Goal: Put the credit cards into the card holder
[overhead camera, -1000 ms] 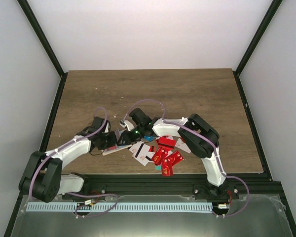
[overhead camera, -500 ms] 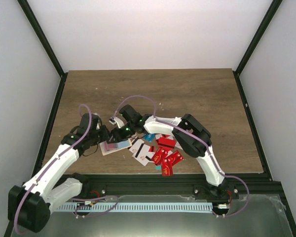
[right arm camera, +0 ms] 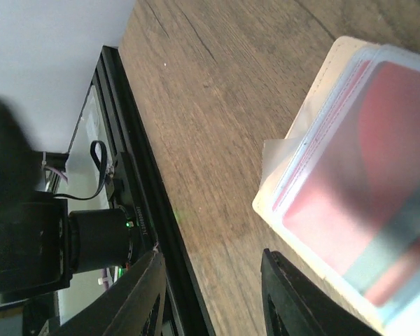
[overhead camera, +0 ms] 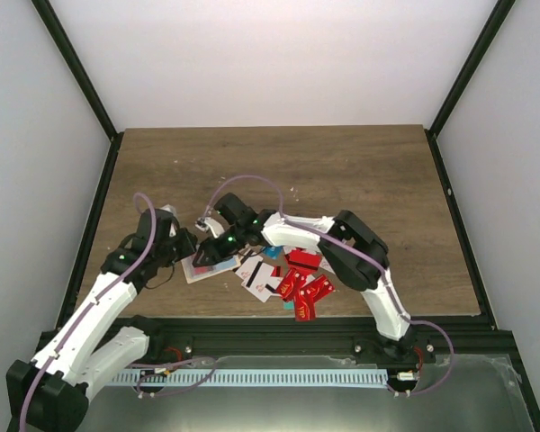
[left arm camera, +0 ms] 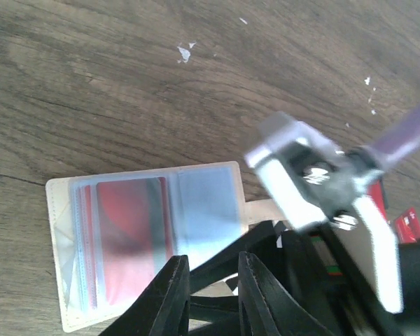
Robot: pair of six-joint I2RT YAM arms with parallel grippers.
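Left arm and right arm crowd one spot at the front left of the table; a clash there is the main risk. The card heap lies just right of the card holder. The holder lies open and flat with a red card sleeved; unpinned, it could slide. Left gripper is narrow and empty, right gripper wider and empty. Sleeve contents are blurred and the card count is unclear

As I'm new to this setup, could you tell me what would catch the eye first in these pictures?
The card holder lies open on the wooden table, toward the near edge, with a red card tucked inside. The left arm and right arm both bend in over it. Just to its right sits the heap of credit cards, mostly red.
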